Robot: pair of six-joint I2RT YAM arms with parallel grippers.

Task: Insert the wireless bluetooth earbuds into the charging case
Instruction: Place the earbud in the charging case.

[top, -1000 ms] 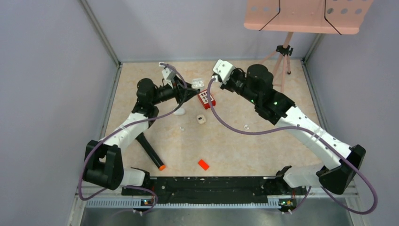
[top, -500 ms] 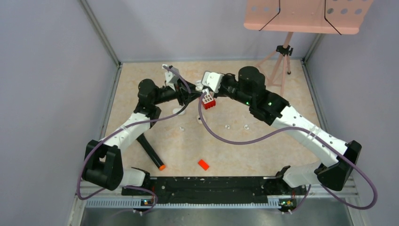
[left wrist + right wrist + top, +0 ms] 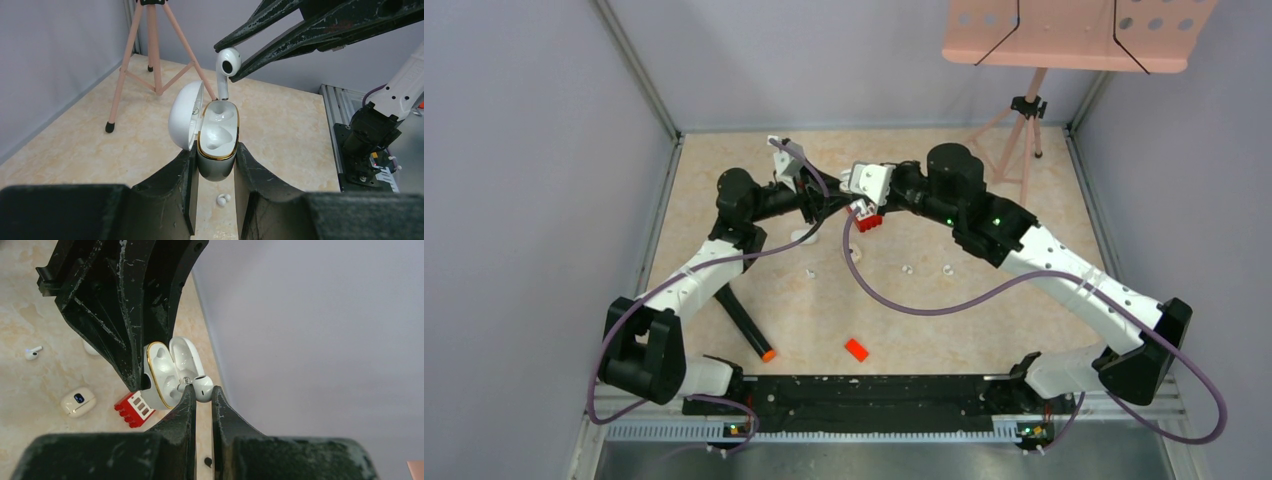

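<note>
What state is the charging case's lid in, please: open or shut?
Open. The lid is swung back from the charging case, baring its empty gold-rimmed interior; the right gripper holds an earbud just above it.

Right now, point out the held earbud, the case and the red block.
held earbud (image 3: 228, 60): left wrist view, head.
case (image 3: 217, 133): left wrist view, inner tray.
red block (image 3: 135, 407): right wrist view, top.

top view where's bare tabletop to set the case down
Bare: between the black marker and the orange chip; also from that chip to the right arm. Crowded: the middle around the red block, with loose earbuds nearby.
</note>
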